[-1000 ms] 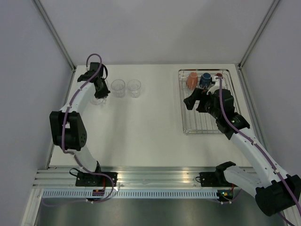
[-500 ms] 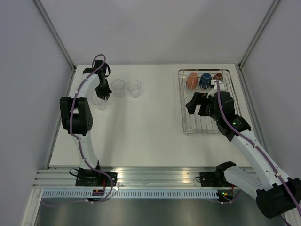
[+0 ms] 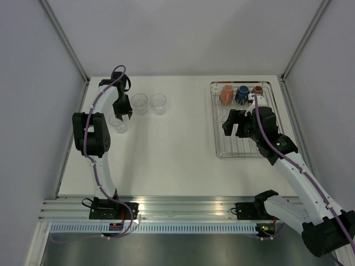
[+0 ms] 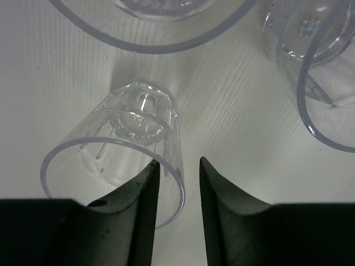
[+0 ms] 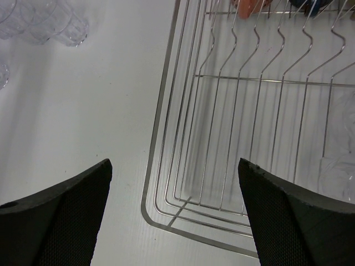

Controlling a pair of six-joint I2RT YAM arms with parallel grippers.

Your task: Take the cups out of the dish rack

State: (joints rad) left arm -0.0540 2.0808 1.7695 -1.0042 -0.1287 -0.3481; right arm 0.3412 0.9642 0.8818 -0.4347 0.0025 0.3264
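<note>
Three mugs (image 3: 242,94) sit at the dish rack's (image 3: 215,133) far end. Left claw (image 4: 178,163) narrowly parted, wall of a clear tumbler (image 4: 138,124) in the gap, tumbler on the table (image 3: 166,149). Right claw (image 5: 175,162) spread wide above the rack's near-left corner.

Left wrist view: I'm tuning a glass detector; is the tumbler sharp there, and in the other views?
Left wrist view: tumbler sharp, rim and facets crisp, little glare. Top external view: even light, tumblers faint against the white table. Right wrist view: dish rack wires crisp, glass at the right edge a pale smear.
</note>
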